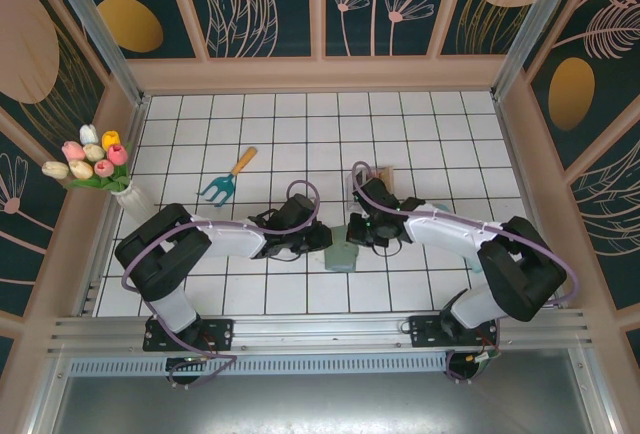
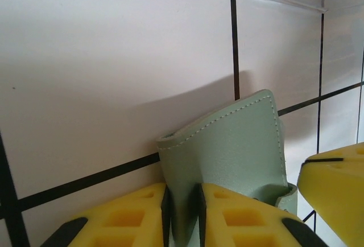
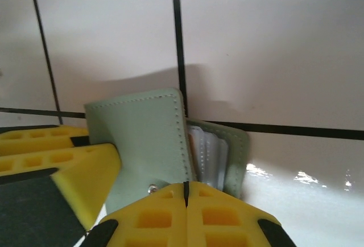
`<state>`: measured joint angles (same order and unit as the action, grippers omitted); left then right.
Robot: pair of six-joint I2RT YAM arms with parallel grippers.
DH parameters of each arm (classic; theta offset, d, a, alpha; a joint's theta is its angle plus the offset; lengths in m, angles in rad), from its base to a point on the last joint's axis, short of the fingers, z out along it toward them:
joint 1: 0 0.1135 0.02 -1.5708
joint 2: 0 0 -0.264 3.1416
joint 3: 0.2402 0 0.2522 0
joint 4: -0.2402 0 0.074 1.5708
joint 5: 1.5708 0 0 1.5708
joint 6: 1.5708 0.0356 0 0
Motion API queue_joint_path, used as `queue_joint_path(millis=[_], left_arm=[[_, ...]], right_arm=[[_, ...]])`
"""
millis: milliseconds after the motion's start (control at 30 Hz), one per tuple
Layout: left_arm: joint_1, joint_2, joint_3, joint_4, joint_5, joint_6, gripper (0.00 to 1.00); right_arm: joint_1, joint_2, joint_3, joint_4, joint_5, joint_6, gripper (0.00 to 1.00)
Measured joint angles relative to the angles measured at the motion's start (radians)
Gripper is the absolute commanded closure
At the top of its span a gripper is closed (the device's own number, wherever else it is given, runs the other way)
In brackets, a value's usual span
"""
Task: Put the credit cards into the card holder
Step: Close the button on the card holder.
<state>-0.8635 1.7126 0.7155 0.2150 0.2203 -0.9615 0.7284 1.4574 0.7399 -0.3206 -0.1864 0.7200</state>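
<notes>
The left arm (image 1: pixel 200 239) and right arm (image 1: pixel 470 234) were stretched low and inward, toward the card holder (image 2: pixel 233 144). The left gripper (image 2: pixel 182 210) was clamped on a raised flap of it. The right gripper (image 3: pixel 186 201) was pressed fully closed at its other edge.

Probably a lab test booth: gridded tabletop (image 1: pixel 420 124), floral wall panels (image 1: pixel 260 4).
</notes>
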Motion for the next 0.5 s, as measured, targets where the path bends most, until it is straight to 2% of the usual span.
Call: queue_joint_path(millis=[167,500], left_arm=[[0.000,0.006,0.012,-0.011,0.011,0.034,0.68],[0.000,0.009,0.031,-0.037,0.035,0.103,0.62]], right_arm=[[0.000,0.000,-0.023,0.003,-0.018,0.016,1.00],[0.011,0.016,-0.023,0.031,-0.012,0.048,1.00]])
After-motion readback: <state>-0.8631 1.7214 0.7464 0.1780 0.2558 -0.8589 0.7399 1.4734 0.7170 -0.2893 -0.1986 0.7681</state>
